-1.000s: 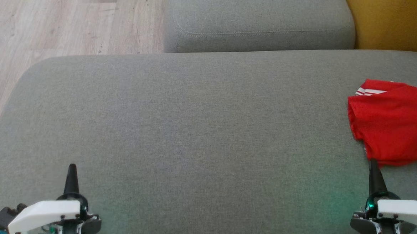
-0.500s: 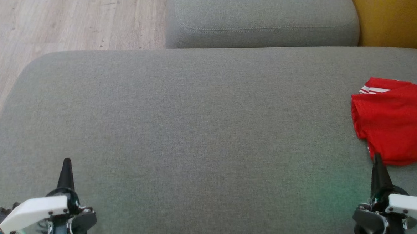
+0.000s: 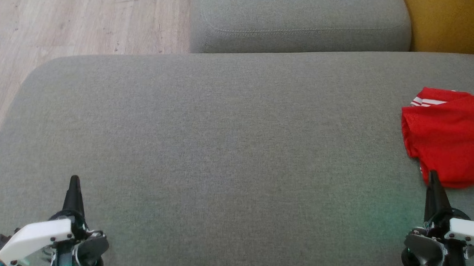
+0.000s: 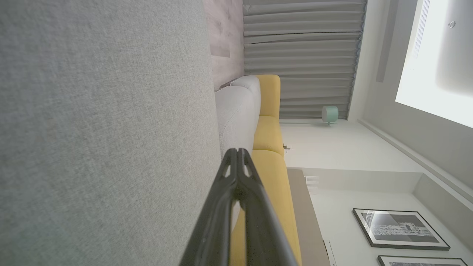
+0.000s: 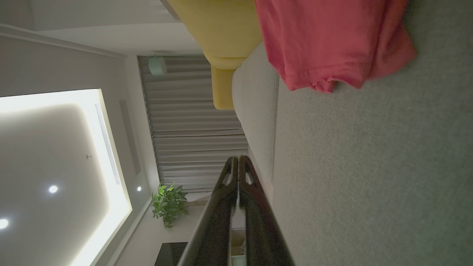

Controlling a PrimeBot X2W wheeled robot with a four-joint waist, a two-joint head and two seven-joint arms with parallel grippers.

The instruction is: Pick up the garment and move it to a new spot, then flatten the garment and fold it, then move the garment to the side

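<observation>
My head camera has shifted slightly: the red fabric garment (image 3: 456, 136) lies at the right edge of the grey woven cushion (image 3: 221, 128), left gripper (image 3: 74, 181) and right gripper (image 3: 433, 177) clenched empty, so placement looks complete.

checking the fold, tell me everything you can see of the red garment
The red garment is a thin fabric, with white stripes showing at its far edge and a stitched hem at the near one. It lies loosely folded and rumpled at the right of the grey cushion, cut off by the head view's edge. Where visible, only the cushion touches it; the shut right gripper points at its near edge, apart.
</observation>
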